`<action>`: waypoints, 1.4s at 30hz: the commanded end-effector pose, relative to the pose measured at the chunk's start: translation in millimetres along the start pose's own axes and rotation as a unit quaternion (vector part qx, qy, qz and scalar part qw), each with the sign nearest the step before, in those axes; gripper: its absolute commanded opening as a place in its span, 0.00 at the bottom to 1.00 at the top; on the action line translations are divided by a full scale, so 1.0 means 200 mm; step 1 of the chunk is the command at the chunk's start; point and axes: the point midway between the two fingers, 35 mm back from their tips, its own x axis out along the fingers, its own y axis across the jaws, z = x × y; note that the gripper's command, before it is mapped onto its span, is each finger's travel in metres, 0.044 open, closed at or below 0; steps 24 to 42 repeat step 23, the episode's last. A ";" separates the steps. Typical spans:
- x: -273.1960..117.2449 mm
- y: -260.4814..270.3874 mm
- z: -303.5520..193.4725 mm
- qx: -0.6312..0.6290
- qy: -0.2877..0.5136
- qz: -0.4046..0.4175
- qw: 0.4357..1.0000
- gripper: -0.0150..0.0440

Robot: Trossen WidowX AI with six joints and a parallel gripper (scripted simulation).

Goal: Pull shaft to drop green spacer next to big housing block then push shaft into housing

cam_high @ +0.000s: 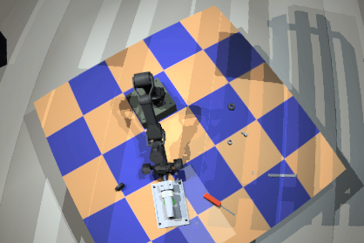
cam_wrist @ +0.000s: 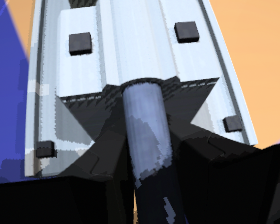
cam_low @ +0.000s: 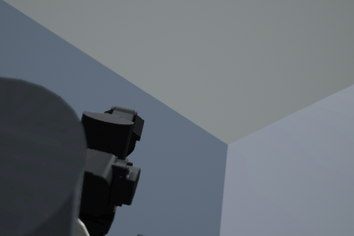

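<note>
Wrist view: my gripper is closing around the grey-blue shaft, its two dark fingers pinching it from either side. The shaft is pointing away from me, its far end entering the front face of the white housing block. Its long axis is running nearly up and down in this picture, the housing end leaning slightly left of the near end, and roughly following the long sides of the white base plate. I am seeing bare shaft between my fingers and the housing.

From the top, my arm is reaching toward the plate's near short side, with the housing sitting just inside that side. Green patches are showing beside the pale long part beyond the housing; I cannot tell whether the green spacer is hanging on the shaft or lying loose. A screwdriver is lying beside the plate, its orange handle nearer my arm's base than its tip.
</note>
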 end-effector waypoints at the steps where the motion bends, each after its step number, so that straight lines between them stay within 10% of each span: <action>1: 0.01 0.00 0.01 0.001 -0.002 0.000 1.000 0.25; 9: 0.01 0.00 0.02 0.001 -0.002 0.000 1.000 0.25; 23: -0.02 0.00 0.00 0.000 0.001 0.000 1.000 0.88; 42: -0.02 0.00 0.00 0.000 0.001 0.000 1.000 0.88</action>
